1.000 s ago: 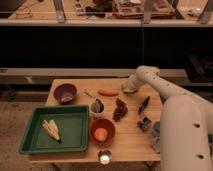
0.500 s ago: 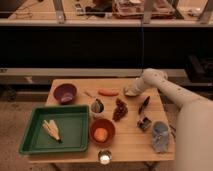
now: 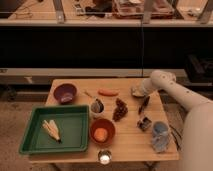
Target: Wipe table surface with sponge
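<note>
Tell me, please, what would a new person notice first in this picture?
Probably the big white robot arm reaching in from the right, its gripper low over the table surface at the far right, where the dark, thin object lies. Next, the green tray at front left holding corn, and the orange bowl beside it.

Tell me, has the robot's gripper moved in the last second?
Yes. The gripper has slid away from the carrot, toward the right edge of the table surface, and now sits by the dark, thin object there.
</note>
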Tool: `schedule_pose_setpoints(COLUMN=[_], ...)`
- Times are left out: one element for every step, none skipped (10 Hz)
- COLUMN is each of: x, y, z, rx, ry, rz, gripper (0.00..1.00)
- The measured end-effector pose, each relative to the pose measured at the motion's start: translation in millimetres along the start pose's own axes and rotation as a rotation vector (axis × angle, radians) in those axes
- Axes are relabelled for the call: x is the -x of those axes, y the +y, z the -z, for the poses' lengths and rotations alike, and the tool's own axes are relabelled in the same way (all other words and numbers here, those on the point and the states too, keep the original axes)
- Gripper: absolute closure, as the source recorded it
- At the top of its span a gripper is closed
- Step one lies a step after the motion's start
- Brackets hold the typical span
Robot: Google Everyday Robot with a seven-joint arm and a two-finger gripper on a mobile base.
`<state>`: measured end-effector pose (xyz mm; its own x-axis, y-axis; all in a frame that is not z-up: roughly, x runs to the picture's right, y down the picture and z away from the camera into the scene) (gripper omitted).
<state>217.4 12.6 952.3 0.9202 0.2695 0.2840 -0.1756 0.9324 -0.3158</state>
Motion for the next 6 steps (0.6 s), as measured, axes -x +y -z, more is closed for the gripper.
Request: schedule_pose_setpoints(x=[-1.1,-3.5,-8.4,-10.9,-8.3,0.7], y=[-7.7,-19.0,-25.0,-31.5,-39.5,-47.1], z=[-4.5,-12.6,-18.5,-23.4,-33.2,-43.5], rx=[-0.009,-0.015,-0.013,-0.01,-0.001,0.006], ry=[0.003,0.01,0.022,0.031,0.036,0.035], rz=[-0.005,-0.01,-0.012,-0.011,-0.004,0.01], gripper=[1.0,1.0,1.0,1.0,1.0,1.0])
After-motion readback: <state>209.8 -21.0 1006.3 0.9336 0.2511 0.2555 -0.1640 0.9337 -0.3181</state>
